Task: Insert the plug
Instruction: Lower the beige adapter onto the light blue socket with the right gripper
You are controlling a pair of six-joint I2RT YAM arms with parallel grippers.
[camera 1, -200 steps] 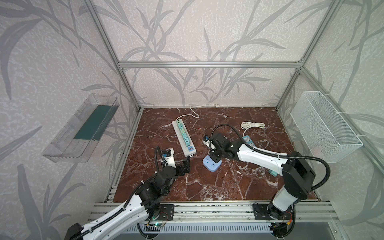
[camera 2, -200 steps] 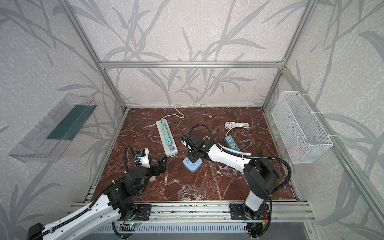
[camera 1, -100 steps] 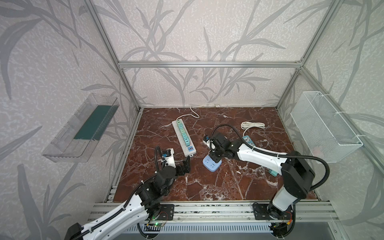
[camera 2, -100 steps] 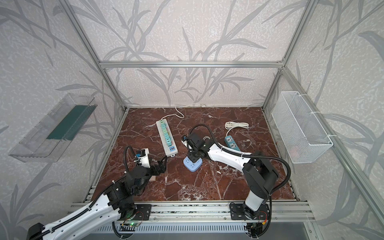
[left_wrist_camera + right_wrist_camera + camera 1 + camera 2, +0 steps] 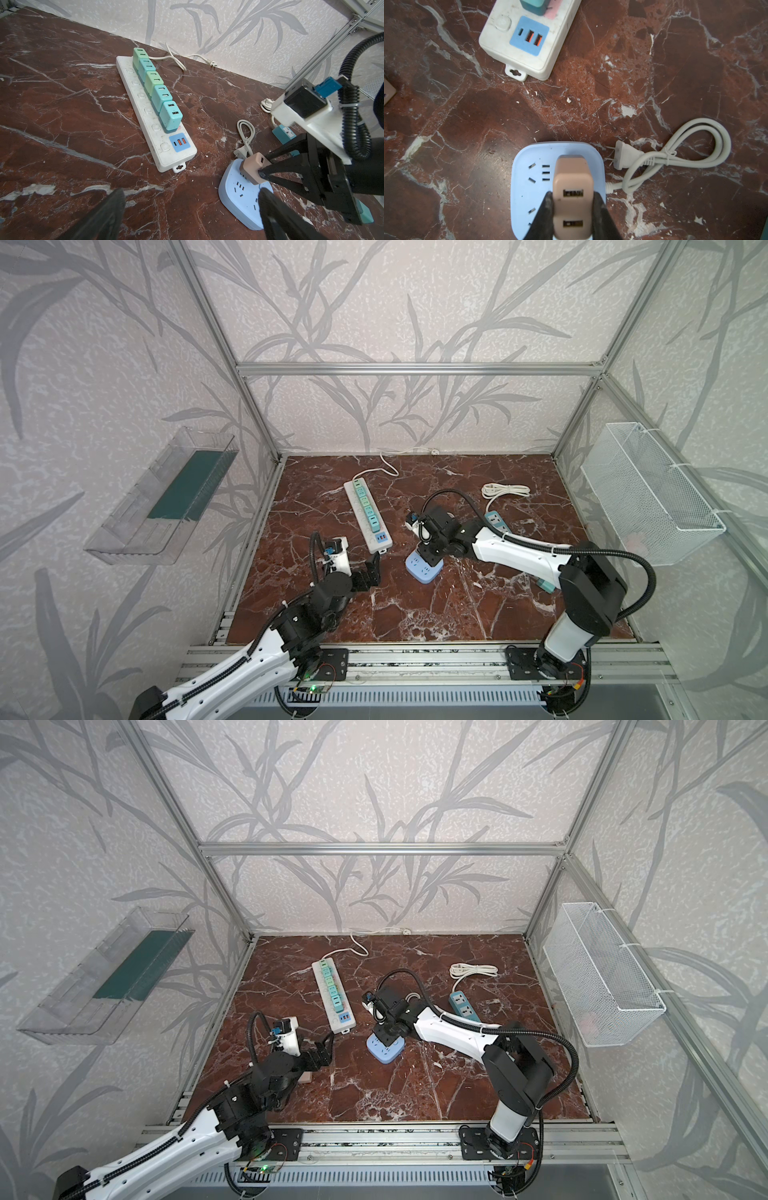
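Your right hand (image 5: 572,196) is clenched on the tan plug (image 5: 572,176), a finger pressed to each side. The plug stands between them with its base on the far part of the blue socket block (image 5: 529,187). You cannot tell whether its prongs are in. The block lies mid-counter (image 5: 457,614), just right of the near end of the white power strip (image 5: 158,133). Your left hand (image 5: 191,194) is released, its fingers spread wide, low over the counter to the left of the block and holding nothing. Against the frames from a second ago, nothing has shifted. Both hands, plug and block sit where they were.
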